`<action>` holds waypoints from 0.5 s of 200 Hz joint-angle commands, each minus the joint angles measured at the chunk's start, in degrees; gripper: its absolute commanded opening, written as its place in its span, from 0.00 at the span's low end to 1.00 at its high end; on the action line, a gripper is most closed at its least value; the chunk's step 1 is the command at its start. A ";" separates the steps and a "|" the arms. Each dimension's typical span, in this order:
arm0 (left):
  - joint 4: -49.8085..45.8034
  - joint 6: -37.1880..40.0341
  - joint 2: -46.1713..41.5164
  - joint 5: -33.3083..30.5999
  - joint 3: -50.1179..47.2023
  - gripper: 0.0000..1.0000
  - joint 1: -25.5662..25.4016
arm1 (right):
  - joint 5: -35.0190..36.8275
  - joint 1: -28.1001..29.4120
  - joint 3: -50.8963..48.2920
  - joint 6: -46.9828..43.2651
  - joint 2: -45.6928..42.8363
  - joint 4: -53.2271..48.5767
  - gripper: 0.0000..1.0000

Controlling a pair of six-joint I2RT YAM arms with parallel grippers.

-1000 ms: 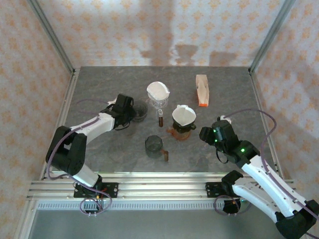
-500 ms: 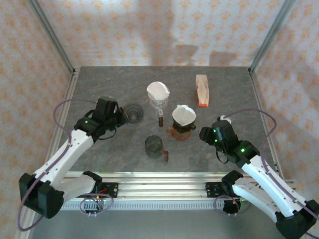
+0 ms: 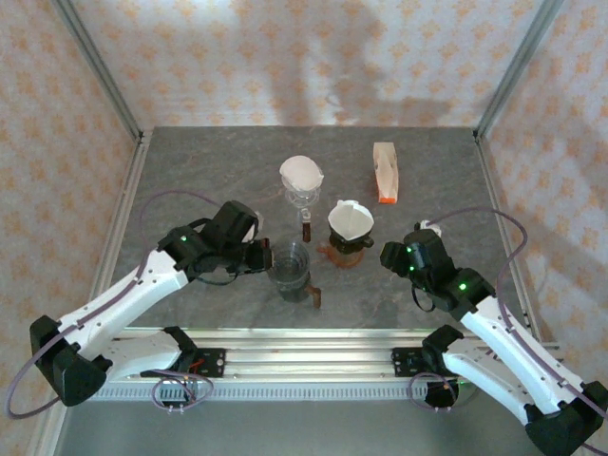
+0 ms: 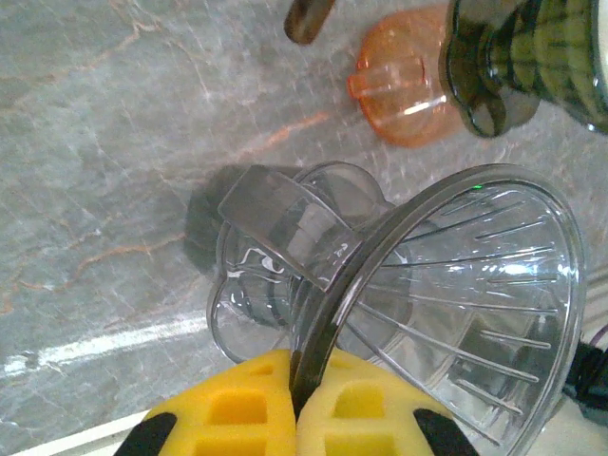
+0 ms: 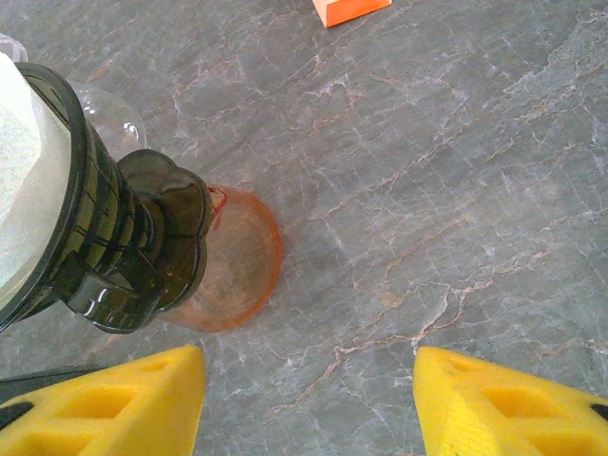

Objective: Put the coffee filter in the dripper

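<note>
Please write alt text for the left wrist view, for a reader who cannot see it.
The left hand pinches the rim of a clear ribbed dripper between its yellow fingers, seen from close above a grey marble table. At the top right are an orange plastic piece and part of a dark dripper.

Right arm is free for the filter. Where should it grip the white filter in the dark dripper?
Probably its upper edge, from above on the right: the paper filter lines the dark dripper like a cone, so only its rim offers the jaws a pinch.
</note>
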 commanded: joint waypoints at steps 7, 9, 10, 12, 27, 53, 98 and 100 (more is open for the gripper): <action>-0.36 -1.20 0.69 0.43 0.65 0.00 -1.85 | 2.26 -0.30 1.00 -0.25 -0.56 -1.75 0.60; -0.35 -1.16 0.72 0.31 0.65 0.00 -1.98 | 2.26 -0.31 1.00 -0.27 -0.61 -1.75 0.60; -0.32 -1.18 0.79 0.25 0.65 0.00 -2.04 | 2.26 -0.26 1.00 -0.26 -0.59 -1.75 0.60; -0.18 -1.19 0.90 0.22 0.59 0.00 -2.09 | 2.26 -0.30 0.98 -0.27 -0.64 -1.71 0.60; 0.77 -1.45 1.42 -0.04 0.02 0.00 -2.33 | 2.17 -0.25 0.91 -0.13 -0.65 -1.53 0.60; 2.19 -1.77 2.15 -0.13 -0.79 0.00 -2.37 | 2.00 -0.23 0.91 -0.11 -0.60 -1.48 0.60; 1.75 -1.27 3.68 -1.49 0.34 0.00 -2.31 | 1.97 -0.27 0.91 -0.23 -0.78 -1.82 0.60; 1.69 -1.22 3.67 -1.55 0.38 0.00 -2.35 | 1.99 -0.23 0.91 -0.20 -0.82 -1.84 0.60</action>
